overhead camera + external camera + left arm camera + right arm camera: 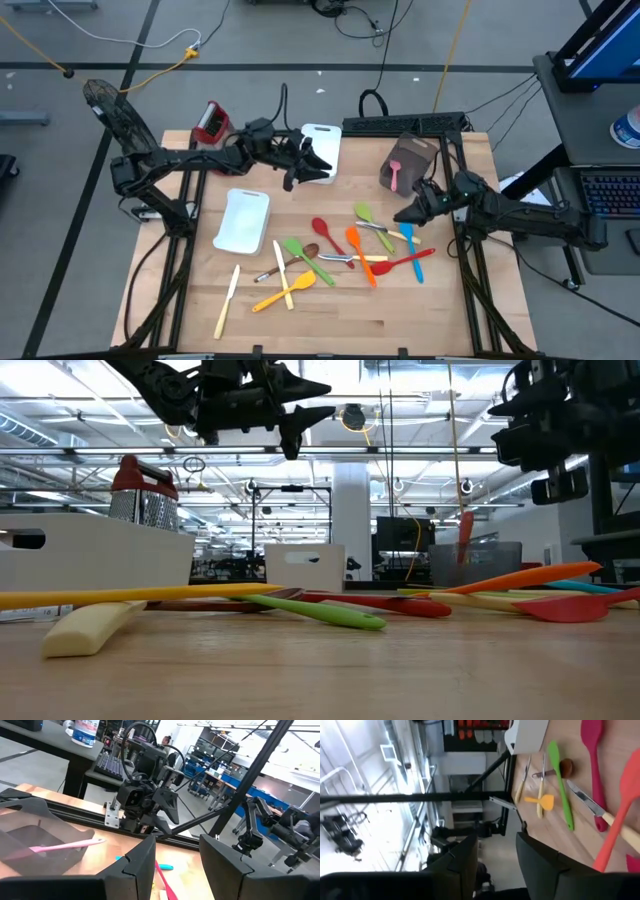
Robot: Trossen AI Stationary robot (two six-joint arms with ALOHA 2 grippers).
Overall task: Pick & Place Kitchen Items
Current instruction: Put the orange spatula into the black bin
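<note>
Grey bin [411, 160]: holds one pink spatula [396, 176].
White tray [242, 221]: nothing inside.
Left gripper [318, 168]: spread, empty, above far white bin [322, 143].
Right gripper [403, 215]: spread, empty, over utensils.

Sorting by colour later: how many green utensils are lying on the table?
2. One green spoon lies near the right gripper; another green utensil lies mid-table beside the brown wooden spoon. Overlapping utensils could hide more.
</note>
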